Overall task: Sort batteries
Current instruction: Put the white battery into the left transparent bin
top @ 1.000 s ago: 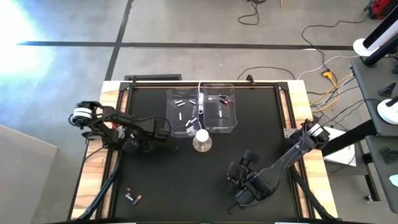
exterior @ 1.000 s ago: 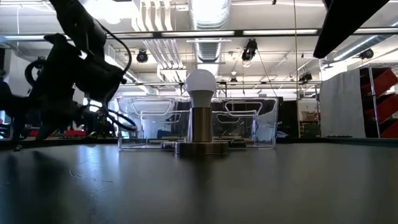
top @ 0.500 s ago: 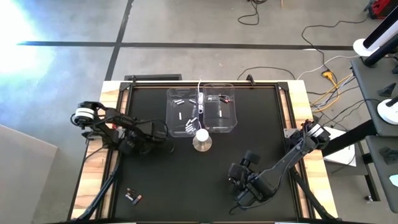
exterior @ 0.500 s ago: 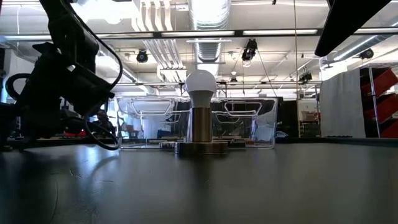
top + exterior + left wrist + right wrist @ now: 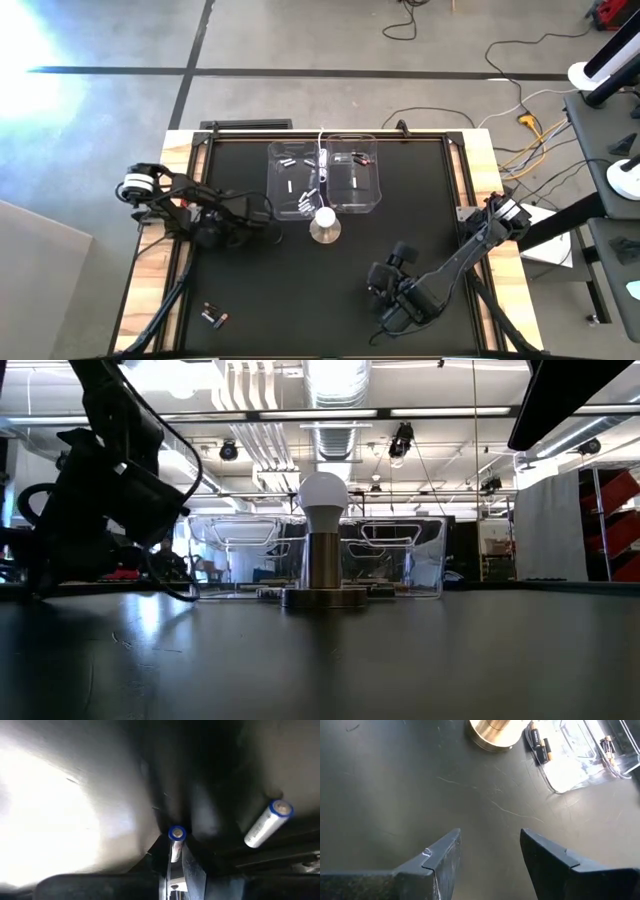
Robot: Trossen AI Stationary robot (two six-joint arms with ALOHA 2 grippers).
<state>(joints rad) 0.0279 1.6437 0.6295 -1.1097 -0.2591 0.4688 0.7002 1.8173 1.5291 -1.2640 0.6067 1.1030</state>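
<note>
My left gripper is low over the table's left middle and shut on a silvery battery with a blue end. A second silvery battery lies on the dark mat beside it. Two clear bins at the far middle hold several batteries. A few dark batteries lie near the near-left corner. My right gripper hangs open over bare mat at the near right. My left gripper pinches the silvery battery between its two fingers. The battery lies along the fingers, and its blue-capped end sticks out past the fingertips. Whether it is clear of the mat cannot be told.
A white bulb on a round brass base stands just in front of the bins, between the two arms; it also shows in the low view. Dark batteries lie in the bin's corner beside the base. The wooden table frame rims the mat.
My left gripper has dropped lower and shifted a little toward the table's left and near edge, away from the bins. My right arm has kept still.
</note>
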